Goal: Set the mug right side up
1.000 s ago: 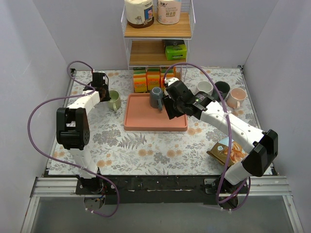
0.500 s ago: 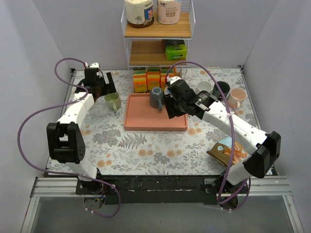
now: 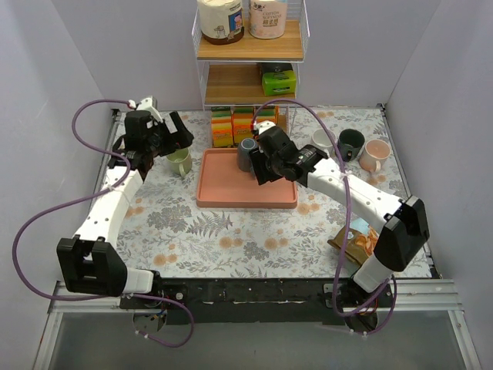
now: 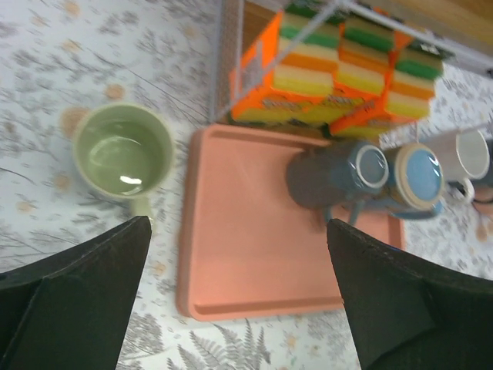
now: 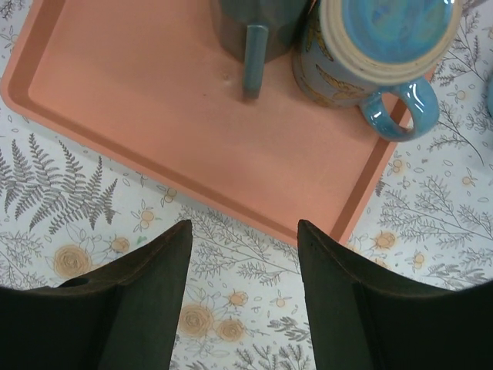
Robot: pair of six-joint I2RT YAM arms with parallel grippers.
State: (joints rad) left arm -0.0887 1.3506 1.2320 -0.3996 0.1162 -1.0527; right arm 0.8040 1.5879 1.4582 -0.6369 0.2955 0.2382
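A green mug (image 3: pixel 181 160) (image 4: pixel 123 154) stands upright, mouth up, on the cloth left of the pink tray (image 3: pixel 231 189) (image 4: pixel 246 262) (image 5: pixel 139 92). My left gripper (image 3: pixel 171 132) (image 4: pixel 237 227) hangs open above and behind it, holding nothing. On the tray a grey-blue mug (image 3: pixel 247 153) (image 4: pixel 331 173) (image 5: pixel 258 19) stands upside down. Beside it is a blue patterned mug (image 4: pixel 416 177) (image 5: pixel 377 46), also base up. My right gripper (image 3: pixel 260 168) (image 5: pixel 244 227) is open and empty over the tray's near edge, just in front of these two.
A white mug (image 3: pixel 323 139), a dark green mug (image 3: pixel 351 142) and a pink mug (image 3: pixel 376 154) stand at the back right. Orange sponge packs (image 3: pixel 243 127) (image 4: pixel 339 73) sit under the shelf (image 3: pixel 250 50). A snack bag (image 3: pixel 358 239) lies near the right front.
My left gripper opened, let go of the green mug and drew up and back from it. The right gripper shifted slightly to the left.
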